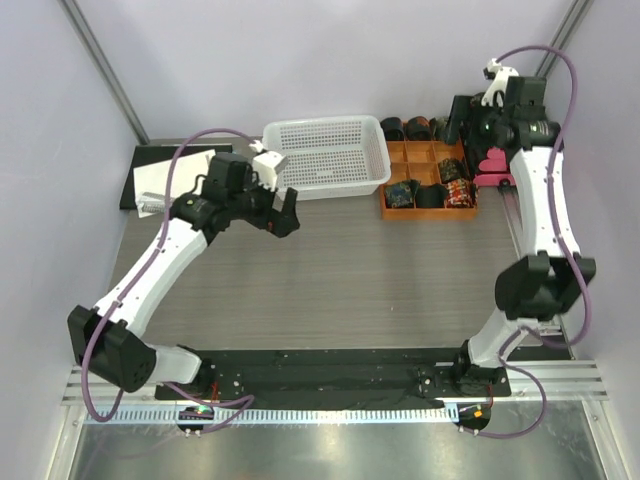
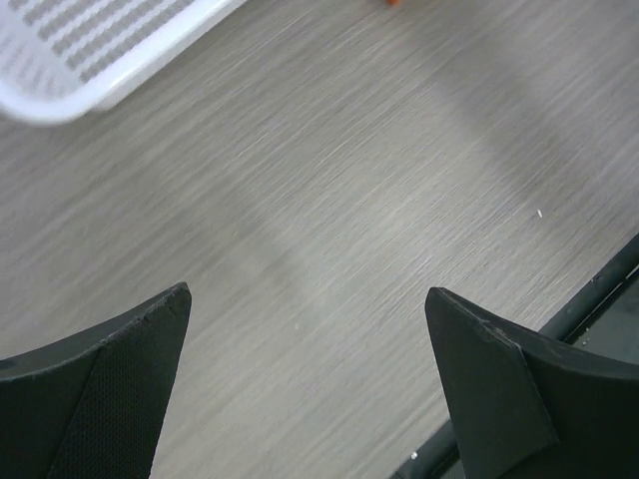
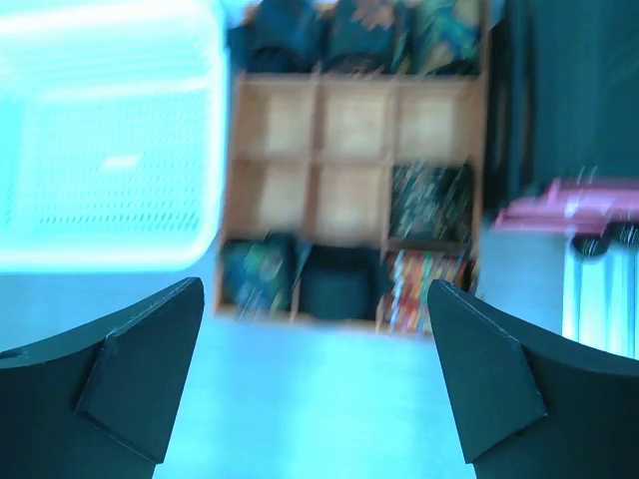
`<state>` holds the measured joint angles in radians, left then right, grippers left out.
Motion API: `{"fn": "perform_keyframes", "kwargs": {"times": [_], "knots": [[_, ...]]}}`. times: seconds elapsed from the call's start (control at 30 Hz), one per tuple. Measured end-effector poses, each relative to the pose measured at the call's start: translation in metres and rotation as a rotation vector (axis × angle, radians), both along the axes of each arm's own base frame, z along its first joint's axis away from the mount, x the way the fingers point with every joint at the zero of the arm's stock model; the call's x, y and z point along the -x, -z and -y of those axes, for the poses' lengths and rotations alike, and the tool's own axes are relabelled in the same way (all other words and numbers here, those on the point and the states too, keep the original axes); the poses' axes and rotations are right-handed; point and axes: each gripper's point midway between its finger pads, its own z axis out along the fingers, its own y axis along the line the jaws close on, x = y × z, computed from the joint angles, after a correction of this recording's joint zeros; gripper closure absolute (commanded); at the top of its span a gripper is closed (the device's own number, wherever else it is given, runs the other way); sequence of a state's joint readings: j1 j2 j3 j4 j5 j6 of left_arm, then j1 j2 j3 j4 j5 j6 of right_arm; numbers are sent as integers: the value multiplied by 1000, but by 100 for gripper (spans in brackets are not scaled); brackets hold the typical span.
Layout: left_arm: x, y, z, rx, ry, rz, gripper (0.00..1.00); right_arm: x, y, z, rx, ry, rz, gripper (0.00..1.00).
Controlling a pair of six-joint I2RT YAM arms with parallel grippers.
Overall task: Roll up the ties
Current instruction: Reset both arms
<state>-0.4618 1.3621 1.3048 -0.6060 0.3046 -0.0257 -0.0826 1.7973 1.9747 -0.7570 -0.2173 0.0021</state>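
Note:
Several rolled ties sit in the compartments of an orange wooden organiser at the back right. In the right wrist view its near row holds a blue-green roll, a black roll and a red-orange patterned roll. A mottled dark roll fills the middle right cell, and more rolls line the far row. My right gripper hangs open high above the organiser, holding nothing. Over bare table near the basket, my left gripper is open and empty.
A white mesh basket stands left of the organiser. A pink object lies right of it. A black mat with white paper sits at the back left. The black base plate runs along the near edge.

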Motion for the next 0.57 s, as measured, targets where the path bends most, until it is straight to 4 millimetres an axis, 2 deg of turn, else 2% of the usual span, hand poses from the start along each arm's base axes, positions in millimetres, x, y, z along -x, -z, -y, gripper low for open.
{"fn": "perform_keyframes", "kwargs": {"times": [0.07, 0.13, 0.23, 0.33, 0.4, 0.47, 0.57], "knots": [[1, 0, -15, 5, -41, -30, 0, 28, -6, -7, -10, -29, 0, 0], [5, 3, -30, -2, -81, -58, 0, 57, 5, -15, -23, -66, -27, 0], [21, 11, -45, -16, -110, -92, 0, 102, 47, -25, -49, -104, -141, 0], [39, 23, -54, -26, -148, -141, 0, 156, 104, -33, -79, -128, -296, 0], [48, 32, -59, -30, -171, -169, 0, 190, 131, -37, -90, -138, -382, 0], [56, 43, -67, -35, -206, -201, 0, 213, 142, -39, -90, -146, -413, 0], [61, 51, -84, -57, -277, -222, 0, 230, 134, -41, -81, -161, -364, 0]]}}
